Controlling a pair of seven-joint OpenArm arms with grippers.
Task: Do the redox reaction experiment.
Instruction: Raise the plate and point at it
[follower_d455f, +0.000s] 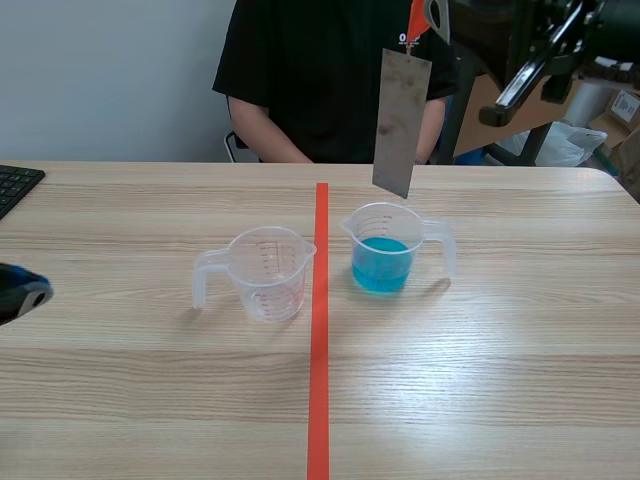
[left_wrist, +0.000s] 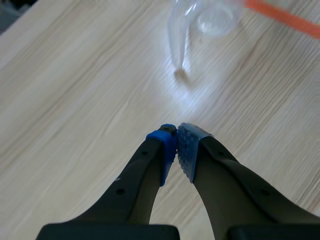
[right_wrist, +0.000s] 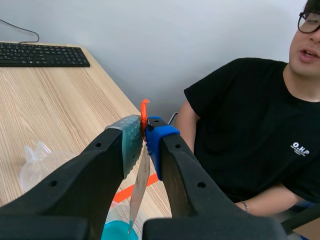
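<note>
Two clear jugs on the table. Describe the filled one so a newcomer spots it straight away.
Find the orange-red tape line down the middle of the wooden table; one clear measuring jug stands on each side of it. The filled jug is right of the line in the scene view, under the hanging metal strip. It alone holds blue liquid; the other jug is empty.

Above filled beaker (follower_d455f: 385, 250), metal strip (follower_d455f: 401, 120); empty beaker (follower_d455f: 268, 272) left of both.
</note>
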